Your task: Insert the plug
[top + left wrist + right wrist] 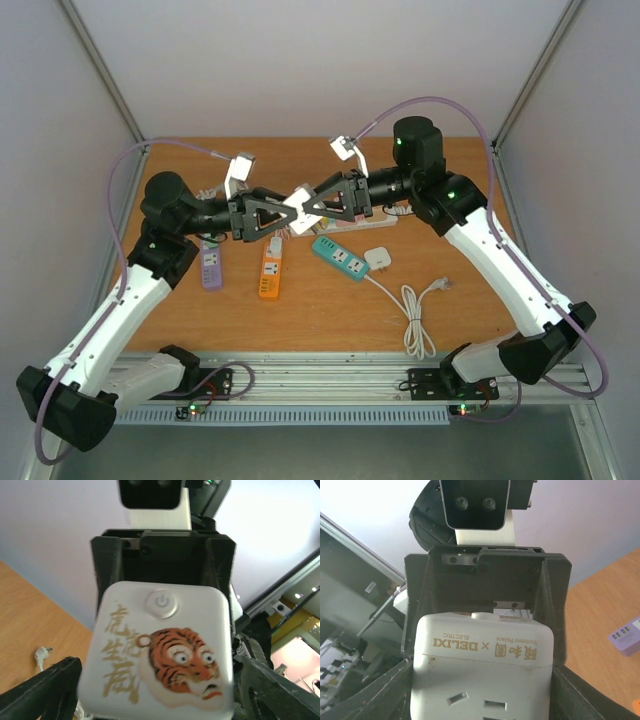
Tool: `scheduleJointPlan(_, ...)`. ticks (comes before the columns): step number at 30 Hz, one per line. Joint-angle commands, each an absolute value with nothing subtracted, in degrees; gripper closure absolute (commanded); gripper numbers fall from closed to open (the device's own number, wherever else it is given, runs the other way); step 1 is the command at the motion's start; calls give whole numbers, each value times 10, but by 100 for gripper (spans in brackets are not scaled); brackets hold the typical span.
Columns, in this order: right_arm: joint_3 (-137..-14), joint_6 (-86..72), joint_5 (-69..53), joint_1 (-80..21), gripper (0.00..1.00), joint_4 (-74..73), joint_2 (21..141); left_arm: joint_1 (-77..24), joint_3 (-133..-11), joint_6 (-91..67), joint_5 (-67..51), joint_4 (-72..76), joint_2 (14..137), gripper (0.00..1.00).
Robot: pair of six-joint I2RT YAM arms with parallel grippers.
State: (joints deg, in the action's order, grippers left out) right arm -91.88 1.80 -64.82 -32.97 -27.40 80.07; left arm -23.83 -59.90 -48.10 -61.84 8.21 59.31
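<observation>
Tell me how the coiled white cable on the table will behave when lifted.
The white cable lies in slack loops, so it is probably floppy and would uncoil. Its plug looks small, likely light, apt to dangle and swing.

Two grippers are counted: the left gripper (287,213) and the right gripper (306,206). One white cube socket (297,200) is counted. Three coloured power strips are seen: one purple strip (212,268), one orange strip (270,268) and one teal strip (339,257). Several white cables (413,322) and at least one plug (441,285) are also counted.
</observation>
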Motion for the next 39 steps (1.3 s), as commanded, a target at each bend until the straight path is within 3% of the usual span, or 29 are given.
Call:
scheduleJointPlan(1, -942, 15, -695, -327, 49, -262, 809, -240, -584, -603, -658, 193, 590, 20)
scheduleJointPlan(9, -940, 13, -690, -329, 47, -269, 817, -240, -601, -549, -642, 67, 579, 54)
scheduleJointPlan(12, -942, 14, -663, -328, 31, -289, 813, -240, -607, -518, -627, 29, 576, 70)
scheduleJointPlan(15, -926, 29, -597, -329, 16, -300, 794, -240, -623, -478, -584, -57, 569, 73)
scheduleJointPlan(20, -853, 104, -465, -336, 6, -280, 731, -240, -656, -376, -434, -217, 543, 77)
scheduleJointPlan(22, -814, 150, -412, -354, 5, -261, 705, -240, -656, -371, -377, -243, 533, 77)
scheduleJointPlan(27, -757, 251, -243, -428, 2, -243, 681, -240, -650, -415, -372, -255, 533, 78)
scheduleJointPlan(39, -807, 309, -78, -532, 2, -255, 776, -240, -637, -465, -389, -280, 540, 77)
